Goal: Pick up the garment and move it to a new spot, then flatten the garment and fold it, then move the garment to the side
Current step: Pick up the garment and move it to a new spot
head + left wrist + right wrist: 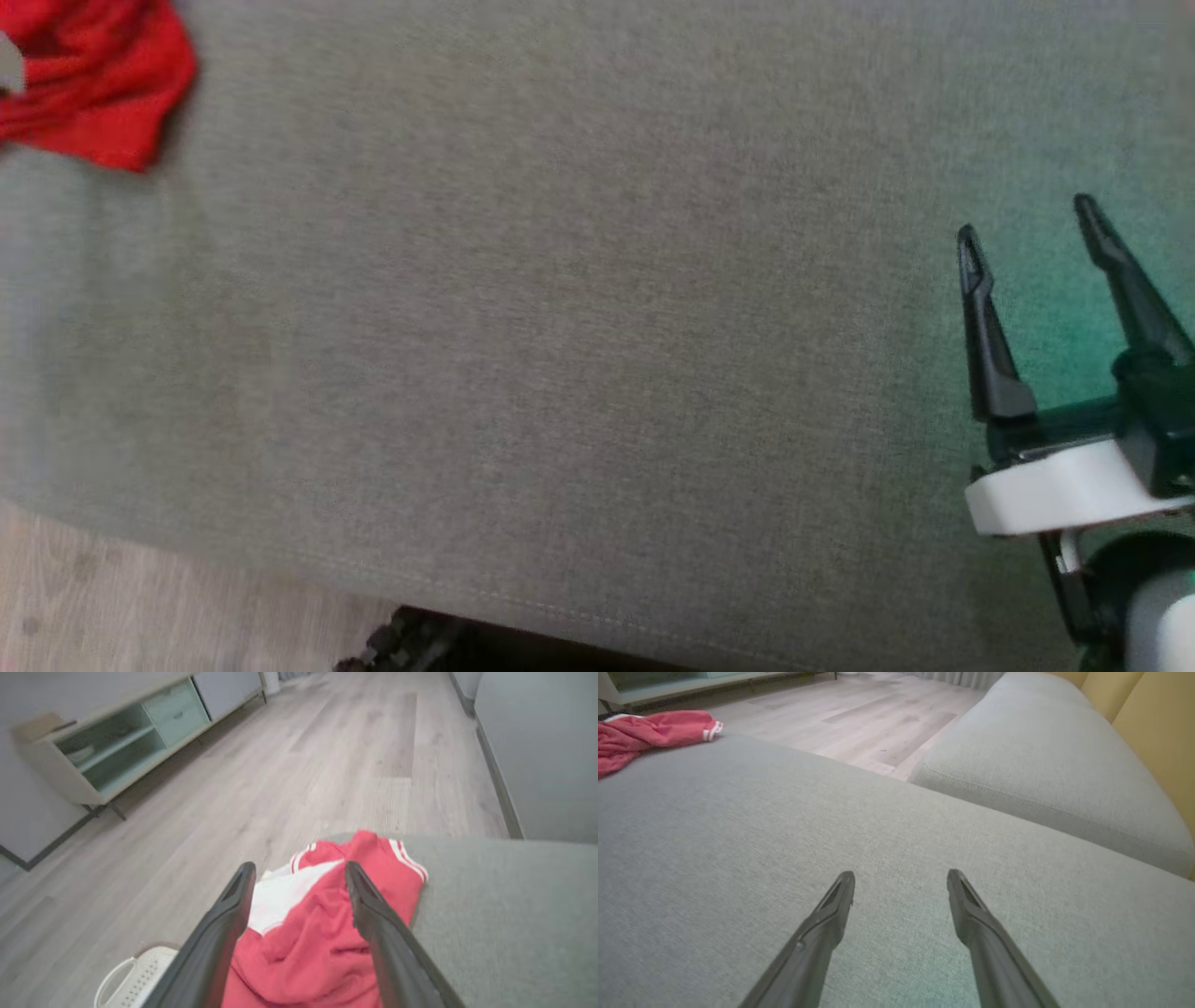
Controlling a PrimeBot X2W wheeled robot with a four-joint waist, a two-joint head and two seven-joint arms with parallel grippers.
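While the red garment [93, 84] lies crumpled at the left corner of the grey cushion [560, 327], the left gripper [299, 867] points at it with fingers spread. The right gripper [1025, 217], also with spread fingers, is over bare cushion.

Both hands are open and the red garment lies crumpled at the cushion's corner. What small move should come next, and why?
Probably lower the left hand onto the red garment and close on a raised fold. Its open fingers frame the crumpled heap in the left wrist view, while the right hand hangs over bare grey cushion, well away from it.
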